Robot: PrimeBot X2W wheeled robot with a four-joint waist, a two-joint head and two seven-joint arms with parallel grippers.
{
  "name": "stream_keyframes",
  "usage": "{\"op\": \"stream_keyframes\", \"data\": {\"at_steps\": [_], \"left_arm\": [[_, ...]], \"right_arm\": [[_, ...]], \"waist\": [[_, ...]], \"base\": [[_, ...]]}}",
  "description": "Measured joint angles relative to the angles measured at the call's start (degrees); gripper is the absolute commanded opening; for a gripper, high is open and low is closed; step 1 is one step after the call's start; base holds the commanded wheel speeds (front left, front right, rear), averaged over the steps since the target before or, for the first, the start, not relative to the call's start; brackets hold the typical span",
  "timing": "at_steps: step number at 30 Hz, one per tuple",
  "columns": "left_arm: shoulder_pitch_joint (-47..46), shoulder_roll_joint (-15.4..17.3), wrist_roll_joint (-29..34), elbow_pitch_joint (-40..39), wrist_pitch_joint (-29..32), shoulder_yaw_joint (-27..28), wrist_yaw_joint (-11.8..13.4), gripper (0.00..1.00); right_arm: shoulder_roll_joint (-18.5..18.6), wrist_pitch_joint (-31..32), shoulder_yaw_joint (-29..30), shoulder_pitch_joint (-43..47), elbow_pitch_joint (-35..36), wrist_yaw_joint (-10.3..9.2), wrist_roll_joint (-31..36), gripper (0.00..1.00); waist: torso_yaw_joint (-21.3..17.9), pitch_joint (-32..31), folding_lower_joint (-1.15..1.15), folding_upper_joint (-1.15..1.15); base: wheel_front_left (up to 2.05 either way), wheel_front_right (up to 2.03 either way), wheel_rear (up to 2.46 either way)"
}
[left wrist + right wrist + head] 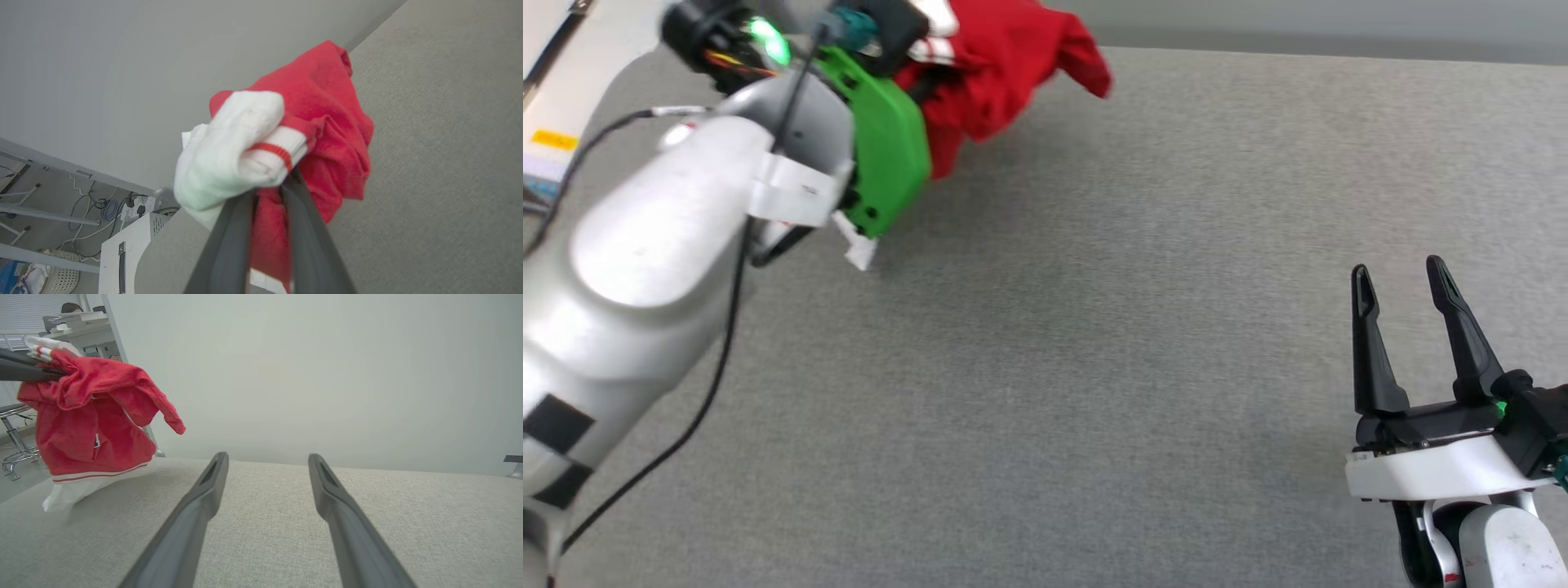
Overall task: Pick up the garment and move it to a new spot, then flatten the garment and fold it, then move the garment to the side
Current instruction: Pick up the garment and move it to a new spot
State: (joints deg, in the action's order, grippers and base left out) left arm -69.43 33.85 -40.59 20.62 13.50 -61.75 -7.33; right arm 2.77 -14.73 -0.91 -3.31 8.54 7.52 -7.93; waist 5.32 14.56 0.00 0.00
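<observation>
Red and white, the one garment (1005, 73) hangs bunched from the left gripper (270, 187), which pinches it tight; the right gripper (1401, 273) stands wide, empty, over the grey table (1094, 367).

Grey cloth tabletop (1094, 367); chrome stool (11, 409) beside it

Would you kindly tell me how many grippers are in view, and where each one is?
2. The left gripper is raised at the far left of the table, shut on the bunched garment. The right gripper stands open at the near right, holding nothing.
</observation>
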Motion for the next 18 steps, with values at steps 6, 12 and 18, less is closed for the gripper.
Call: {"op": "stream_keyframes", "data": {"at_steps": [6,12,18], "left_arm": [[-0.05,-6.54,0.47,-0.64,-3.36,-4.65,0.00,0.00],[0.58,-14.88,0.70,3.04,-5.95,-10.18,0.00,0.00],[7.22,-22.82,4.92,5.17,-4.67,-11.44,0.00,0.00]], "right_arm": [[0.02,-0.01,0.29,0.01,-0.16,0.00,-1.08,1.00],[0.02,-0.01,0.38,-0.01,-0.49,0.00,-1.98,1.00],[0.02,-0.01,0.79,-0.01,-0.71,0.00,-2.86,1.00]], "waist": [[-4.24,-0.54,0.00,0.00],[-8.41,-0.30,0.00,0.00],[-11.76,0.77,0.00,0.00]], "base": [[0.00,0.00,0.00],[0.00,0.00,0.00],[0.00,0.00,0.00]]}}
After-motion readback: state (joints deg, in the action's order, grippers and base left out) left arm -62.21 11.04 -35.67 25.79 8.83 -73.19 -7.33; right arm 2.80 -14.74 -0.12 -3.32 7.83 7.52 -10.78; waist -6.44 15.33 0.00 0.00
